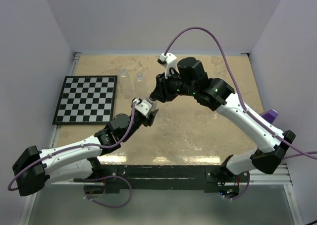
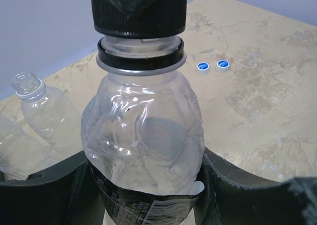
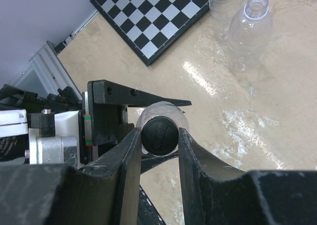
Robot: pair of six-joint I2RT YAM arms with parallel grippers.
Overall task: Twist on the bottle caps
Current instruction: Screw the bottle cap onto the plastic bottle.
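Screwing step underway: left gripper [image 2: 148, 190] clamps the crumpled clear plastic bottle [image 2: 143, 131] mid-frame, right gripper [image 3: 159, 136] pinches the ribbed black screw cap [image 2: 138, 14] on its neck (looks not fully seated). Next, probably more twisting down.

Checkerboard [image 1: 86, 99]: black and white squares with a dark border, lying flat on the left side of the table toward the far end, slightly skewed. The right wrist view shows it too, at the top edge. Table top [image 1: 193, 136]: beige with a marbled stone pattern and a patch of glare along the near edge. Walls [image 1: 158, 17]: plain pale lavender-grey, closing in the far, left and right sides. Metal rail [image 1: 74, 57]: silver, at the far-left corner, running down the table's left edge. Purple object [image 1: 271, 115]: at the right edge and partly hidden, so I can't identify it.
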